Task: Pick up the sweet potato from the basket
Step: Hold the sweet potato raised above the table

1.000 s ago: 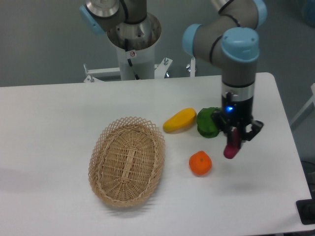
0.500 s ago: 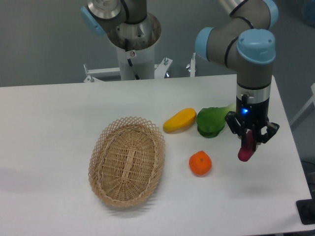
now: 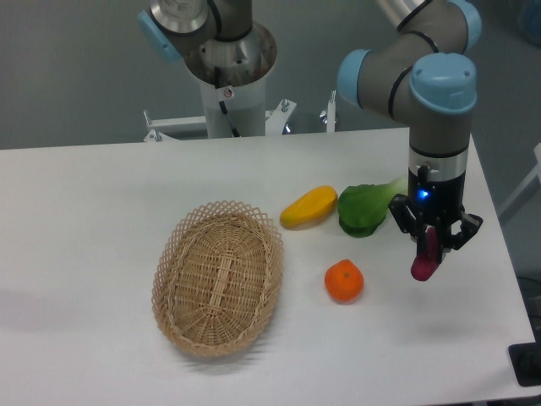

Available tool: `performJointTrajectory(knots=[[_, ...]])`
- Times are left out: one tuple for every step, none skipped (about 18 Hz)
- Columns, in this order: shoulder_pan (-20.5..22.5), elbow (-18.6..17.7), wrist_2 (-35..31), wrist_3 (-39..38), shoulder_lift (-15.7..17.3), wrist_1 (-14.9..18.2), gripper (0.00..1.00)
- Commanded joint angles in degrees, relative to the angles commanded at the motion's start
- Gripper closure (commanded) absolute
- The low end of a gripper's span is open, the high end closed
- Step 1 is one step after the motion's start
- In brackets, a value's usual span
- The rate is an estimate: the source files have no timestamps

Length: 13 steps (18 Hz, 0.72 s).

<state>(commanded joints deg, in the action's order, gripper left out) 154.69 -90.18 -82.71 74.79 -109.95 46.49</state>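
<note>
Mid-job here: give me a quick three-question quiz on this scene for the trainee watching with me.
1. True or false: the sweet potato is lying in the basket.
2. What sits nearest the gripper on the table? A) the orange B) the green vegetable C) the yellow vegetable
3. Fill in: the basket holds ___ vegetables.

Key
1. False: the gripper is shut on the sweet potato, holding it above the table right of the orange.
2. B
3. no
</note>
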Motion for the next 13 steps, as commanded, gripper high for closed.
performJointTrajectory(knots=[[0.1,0.1,0.0,0.0,0.0,-0.1,0.7],[0.1,0.1,0.0,0.0,0.3,-0.1,0.7],[0.0,0.0,0.0,0.0,0.3,-0.1,0.7],[0.0,-0.1,0.0,0.0,0.4,-0.1,0.7],[0.0,-0.2,-0.1,0.0,0.4,-0.1,0.7],[0.0,-0.3,-0.3,0.0,0.4,-0.2,0.7],[0.0,-0.3,-0.6,0.0,0.4,-0.2,0.7],[0.0,-0.3,-0.9,0.0,0.4,-0.2,0.7],[0.0,-0.3,-0.9,0.0,0.4,-0.2,0.7],[0.0,-0.2,-0.9,0.0,0.3,-0.2,0.7],[-0.1,0.0,-0.9,0.0,0.0,-0.3,0.7],[-0.1,0.3,-0.8,0.0,-0.1,-0.2,0.7],[-0.1,0.4,-0.9,0.0,-0.2,-0.2,0.7]])
